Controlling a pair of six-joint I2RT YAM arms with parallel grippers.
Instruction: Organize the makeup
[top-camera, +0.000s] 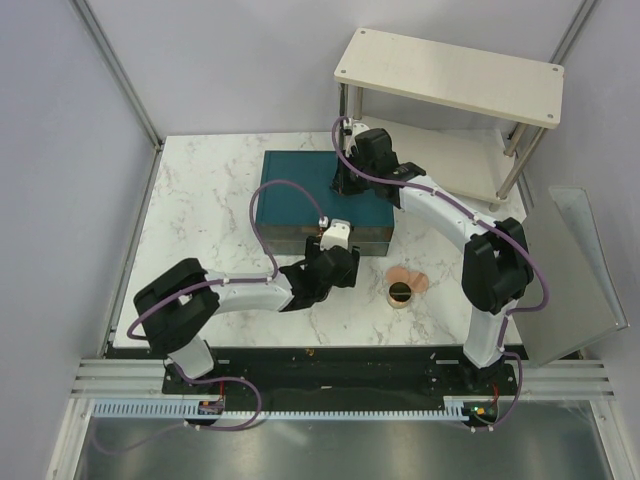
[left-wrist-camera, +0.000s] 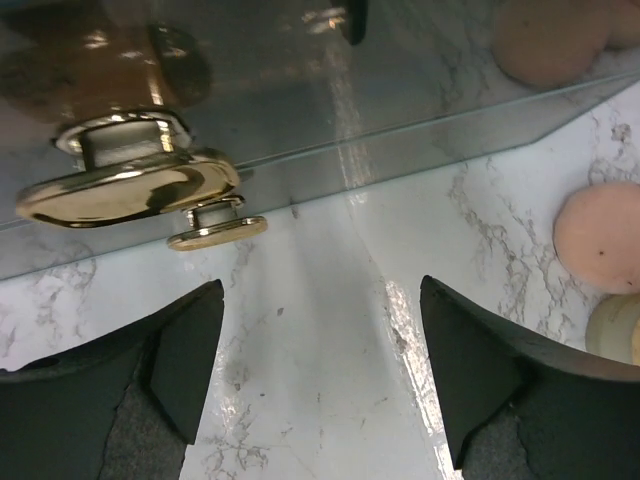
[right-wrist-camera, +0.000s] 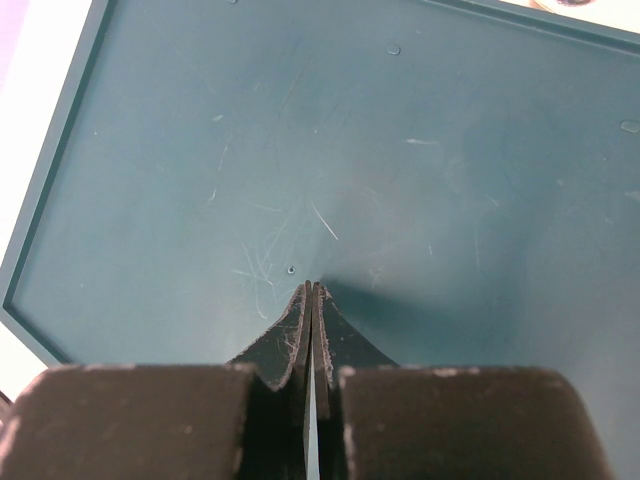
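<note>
Makeup is lying on the white marble surface (top-camera: 200, 200) near the front right corner of the large teal box (top-camera: 300, 190). A round gold-rimmed dark compact (top-camera: 400, 293) is sitting there, with two peach-pink round pads (top-camera: 412, 277) overlapping each other against its far side.

The top view is showing the right arm reaching over the box and the left arm in front of it. The left gripper (left-wrist-camera: 320, 290) is facing the box's front, and the right gripper (right-wrist-camera: 312, 292) is pointing down on the lid.

Only the left wrist view is showing the shiny oval gold drawer handle (left-wrist-camera: 130, 192) on the glossy front panel. This gripper is standing wide, holding nothing, with bare marble between its dark fingers (left-wrist-camera: 185, 355). It is sitting just short of the handle, not touching it. One pad is showing at that view's right edge, and its reflection is glinting in the panel above. A pale rounded edge below the pad is too cropped to identify.

Only the right wrist view is showing the lid's fine scratches. There the fingers are pressing flat together with nothing between them, and the tip is meeting its own shadow on the teal top. Whether it is touching, I cannot tell.
</note>
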